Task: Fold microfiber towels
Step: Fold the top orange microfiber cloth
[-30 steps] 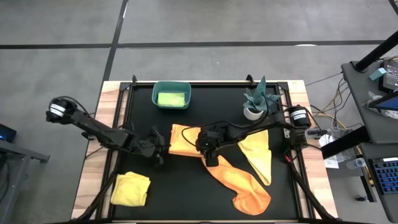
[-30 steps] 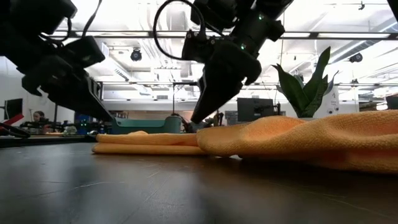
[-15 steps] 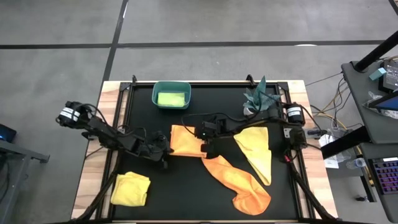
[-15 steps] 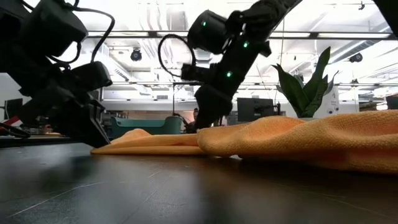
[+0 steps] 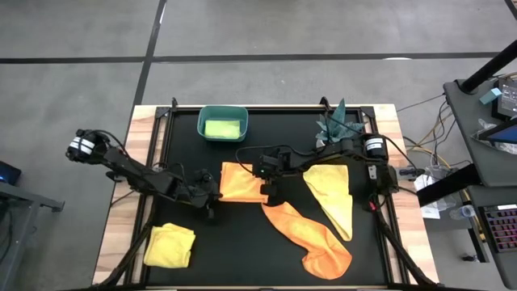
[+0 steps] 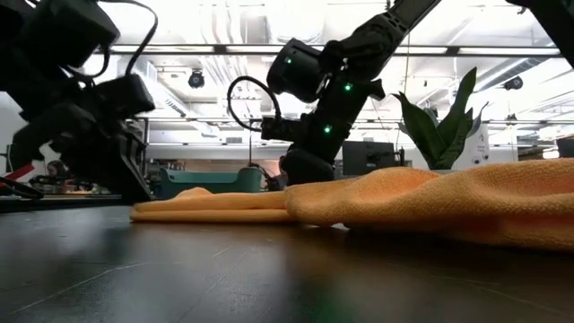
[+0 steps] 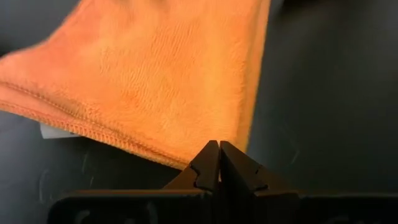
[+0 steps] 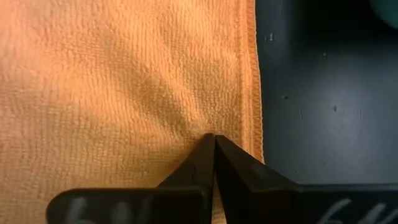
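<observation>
A folded orange towel [image 5: 240, 181] lies flat at the table's middle. My right gripper [image 5: 271, 184] is shut, its tips on the towel's right part. My left gripper [image 5: 208, 192] is shut, its tips at the towel's left corner [image 7: 199, 144]. A second orange towel [image 5: 311, 234] lies crumpled toward the near right, reaching under the right arm. A yellow towel [image 5: 333, 196] lies spread beside it. Another yellow towel [image 5: 170, 245] lies bunched at the near left. A lime green towel [image 5: 222, 128] sits in the teal bin. My right gripper's shut fingertips rest on the folded towel's top surface [image 8: 198, 122], just inside the hemmed edge [image 8: 252, 93]. The fingers come slanting down from above. The towel lies flat on the table, with creases running toward the fingertips. My left gripper's shut fingertips [image 7: 219, 155] hide the towel's corner; I cannot tell whether they touch it.
The teal bin [image 5: 202, 121] stands at the far edge, left of centre. A small potted plant [image 5: 333, 129] stands at the far right. Bare black table shows between the bunched yellow towel and the crumpled orange one.
My right gripper has come down onto the folded orange towel, shifted a little toward the far edge, and shut on its surface. My left gripper has dropped down to the towel's left end and stayed shut. The towel has stayed flat.
</observation>
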